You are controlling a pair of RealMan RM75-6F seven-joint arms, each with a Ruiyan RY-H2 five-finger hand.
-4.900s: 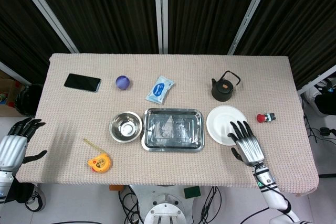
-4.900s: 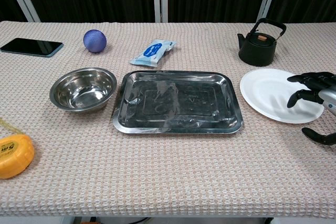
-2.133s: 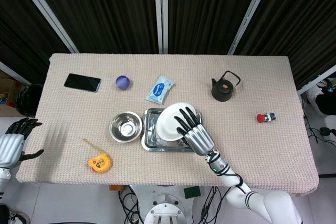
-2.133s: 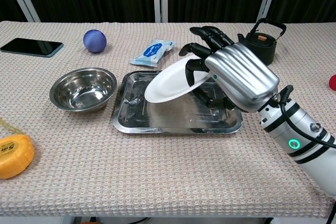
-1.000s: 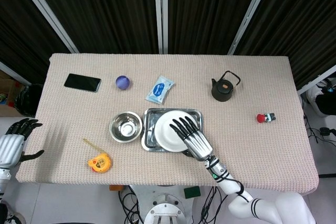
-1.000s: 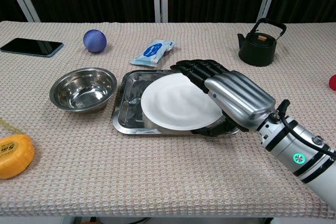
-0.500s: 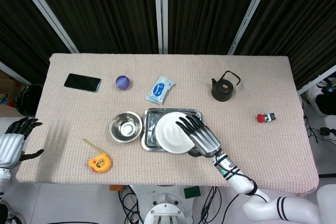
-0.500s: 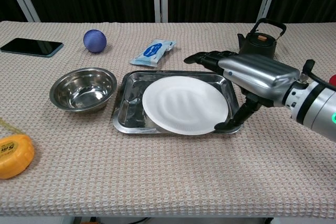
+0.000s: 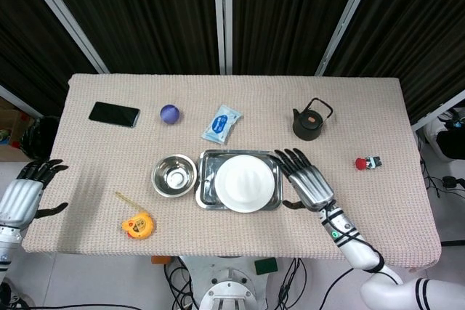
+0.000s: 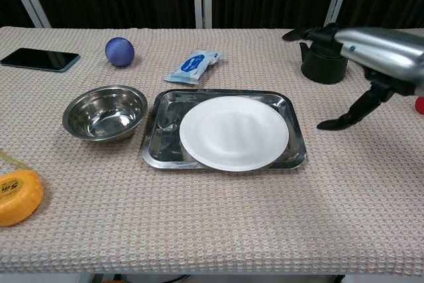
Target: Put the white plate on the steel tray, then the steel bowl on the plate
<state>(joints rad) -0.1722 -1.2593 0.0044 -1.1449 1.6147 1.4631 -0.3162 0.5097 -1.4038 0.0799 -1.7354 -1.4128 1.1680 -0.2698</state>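
with its fingers spread and holding nothing, the right hand (image 9: 306, 181) sits just beside the steel tray (image 9: 205, 183). the left hand (image 9: 23, 195) hangs empty off the table's left edge, fingers apart. the white plate (image 9: 248, 183) lies flat in the tray: step one looks complete. the steel bowl (image 9: 174, 175) stands left of the tray, not yet placed.

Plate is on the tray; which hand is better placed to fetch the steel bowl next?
Probably the left. The steel bowl sits left of the steel tray, on the left hand's side. The right hand, open, is beyond the white plate and would have to cross it.
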